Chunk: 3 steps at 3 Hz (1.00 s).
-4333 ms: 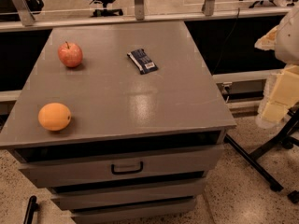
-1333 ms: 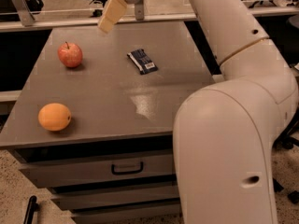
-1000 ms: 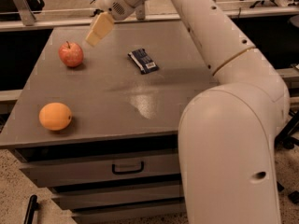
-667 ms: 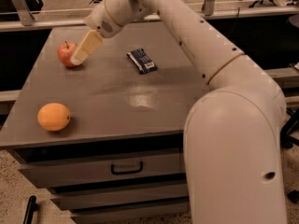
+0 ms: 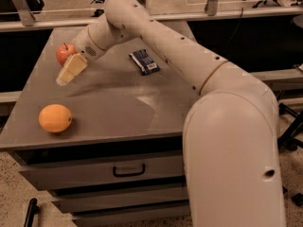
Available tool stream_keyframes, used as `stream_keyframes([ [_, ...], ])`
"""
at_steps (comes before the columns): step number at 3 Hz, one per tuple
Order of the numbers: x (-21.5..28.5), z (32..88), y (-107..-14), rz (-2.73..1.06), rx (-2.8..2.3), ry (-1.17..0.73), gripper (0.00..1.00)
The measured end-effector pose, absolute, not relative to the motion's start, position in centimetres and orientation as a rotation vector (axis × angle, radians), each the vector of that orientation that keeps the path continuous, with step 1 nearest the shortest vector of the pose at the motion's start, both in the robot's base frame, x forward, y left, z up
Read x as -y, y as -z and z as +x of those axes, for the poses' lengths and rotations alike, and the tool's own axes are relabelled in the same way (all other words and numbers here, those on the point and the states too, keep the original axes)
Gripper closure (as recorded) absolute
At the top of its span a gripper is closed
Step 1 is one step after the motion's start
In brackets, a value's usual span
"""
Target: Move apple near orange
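- We see the claw [image 5: 71, 70] low over the far left part of the grey table [image 5: 118, 110], its pale yellow tip angled down and to the left.
- We cannot tell whether the claw is open or closed; it shows only as one pale slab from this side.
- The apple [image 5: 63, 52], red with a short stem, sits on the table near the far left corner, just behind the claw, which covers its lower right edge. We cannot tell whether the two touch.
- The orange [image 5: 55, 118] rests near the front left edge of the table, well apart from the apple and nearer to us than the claw.
- The white arm [image 5: 165, 44] reaches from the right foreground across the table to the claw.
- A dark blue packet [image 5: 144, 61] lies flat toward the far middle of the table, just beside the arm as we see it.
- Below the tabletop we see drawers [image 5: 85, 174], the top one with a dark handle.
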<state>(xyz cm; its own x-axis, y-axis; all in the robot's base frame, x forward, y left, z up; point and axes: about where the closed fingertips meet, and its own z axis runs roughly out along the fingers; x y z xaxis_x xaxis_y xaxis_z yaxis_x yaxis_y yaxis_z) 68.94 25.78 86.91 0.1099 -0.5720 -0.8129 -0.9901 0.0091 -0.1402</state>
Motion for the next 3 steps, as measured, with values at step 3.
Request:
stream_keyframes([
  [3, -27.8, 71.3, -88.3, -1.552, -1.482, -0.732, 0.16],
])
